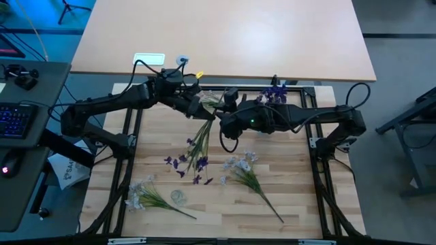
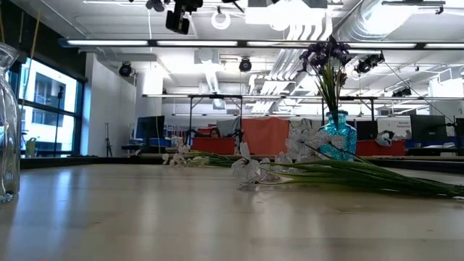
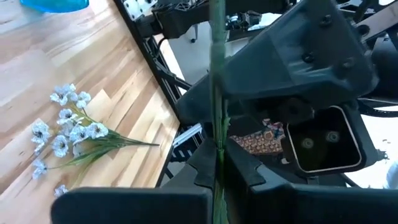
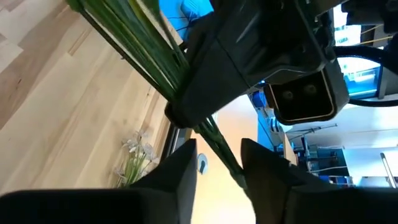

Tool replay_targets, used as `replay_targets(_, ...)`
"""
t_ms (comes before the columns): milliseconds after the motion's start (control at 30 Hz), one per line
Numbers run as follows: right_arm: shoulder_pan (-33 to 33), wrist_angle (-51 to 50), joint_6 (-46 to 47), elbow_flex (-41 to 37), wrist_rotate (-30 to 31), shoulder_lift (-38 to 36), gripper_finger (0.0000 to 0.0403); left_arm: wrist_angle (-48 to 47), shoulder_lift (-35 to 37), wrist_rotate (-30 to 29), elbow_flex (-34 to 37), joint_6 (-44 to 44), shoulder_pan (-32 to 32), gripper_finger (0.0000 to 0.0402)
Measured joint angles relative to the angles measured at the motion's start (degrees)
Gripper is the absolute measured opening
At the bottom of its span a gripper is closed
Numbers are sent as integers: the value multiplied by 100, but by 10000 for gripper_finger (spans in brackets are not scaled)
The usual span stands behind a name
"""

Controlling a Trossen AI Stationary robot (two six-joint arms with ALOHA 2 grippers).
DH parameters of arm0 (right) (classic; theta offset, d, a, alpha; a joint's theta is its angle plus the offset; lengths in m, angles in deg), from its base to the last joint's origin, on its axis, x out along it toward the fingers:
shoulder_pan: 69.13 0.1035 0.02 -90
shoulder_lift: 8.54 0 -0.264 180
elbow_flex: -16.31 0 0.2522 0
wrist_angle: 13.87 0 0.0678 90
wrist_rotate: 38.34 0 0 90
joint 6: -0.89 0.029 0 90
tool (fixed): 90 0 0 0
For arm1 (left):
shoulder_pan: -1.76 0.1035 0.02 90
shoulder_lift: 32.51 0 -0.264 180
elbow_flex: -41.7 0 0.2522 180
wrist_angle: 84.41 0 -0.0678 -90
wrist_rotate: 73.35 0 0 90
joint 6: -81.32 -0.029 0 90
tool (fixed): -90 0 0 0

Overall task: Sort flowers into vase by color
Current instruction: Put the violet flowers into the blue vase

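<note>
Both arms meet at the table's 12 o'clock edge, well above the wooden surface. The left gripper (image 1: 204,107) is clenched on the green stems of a purple sprig (image 1: 199,146) whose blooms trail toward the centre. The right gripper (image 1: 225,122) sits just beside it; its fingers (image 4: 180,168) are parted, with the stems passing between them.

Nearby items:
- Blue vase (image 1: 275,92) holding purple flowers, at 1 o'clock.
- White sprig (image 1: 248,171) at 5 o'clock.
- White sprig (image 1: 146,196) at 7 o'clock.
- Clear vase (image 2: 7,123) at the low view's left border.
</note>
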Motion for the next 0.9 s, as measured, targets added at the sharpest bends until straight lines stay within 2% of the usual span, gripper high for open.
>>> replay_targets(267,0,-37,16,0,105,37,11,97,3,-2,0,-21,4,8)
replay_targets(533,70,-47,-44,-9,249,28,4,102,13,58,0,-686,461,41)
replay_targets(800,166,-56,-31,-9,274,-76,2,70,213,-6,-2,-1453,1385,77)
replay_targets(900,195,-248,378,-8,324,-226,1,48,319,-10,-2,-1869,1843,82)
